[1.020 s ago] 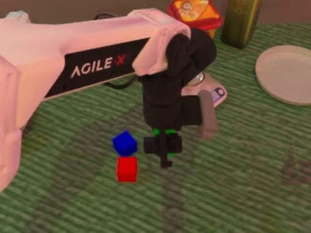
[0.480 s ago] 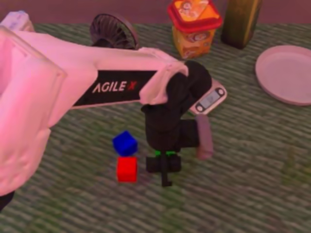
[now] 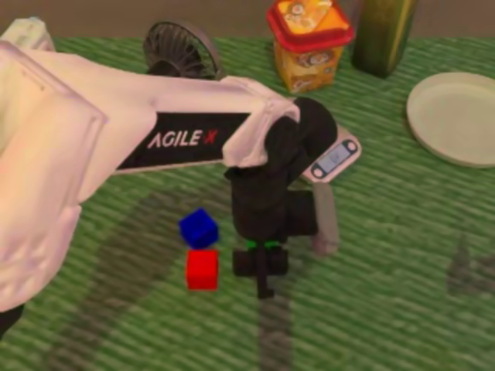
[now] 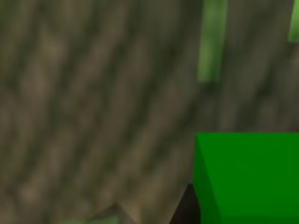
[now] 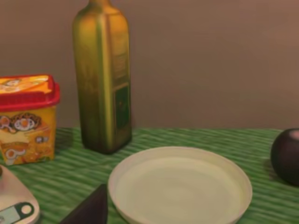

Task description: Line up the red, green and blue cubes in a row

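Note:
The red cube [image 3: 202, 269] lies on the green mat, with the blue cube [image 3: 199, 229] touching its far side and turned a little. My left gripper [image 3: 264, 263] hangs low just right of the red cube, shut on the green cube [image 3: 263, 244], which shows only as a sliver under the black wrist. In the left wrist view the green cube [image 4: 247, 177] fills the corner close above the mat, with a dark fingertip [image 4: 187, 210] against its side. My right arm is parked outside the top view, off to the right.
Behind the left arm stand a silver kitchen scale [image 3: 334, 158], a red-lidded yellow tub [image 3: 309, 42], a green glass bottle [image 3: 384, 35] and a small dark fan [image 3: 179, 48]. A pale plate [image 3: 455, 116] lies at the right. A dark round object [image 5: 286, 156] sits beside the plate.
My left gripper has come down and toward the front edge with the green cube, ending level with the red cube. The red and blue cubes have not moved.

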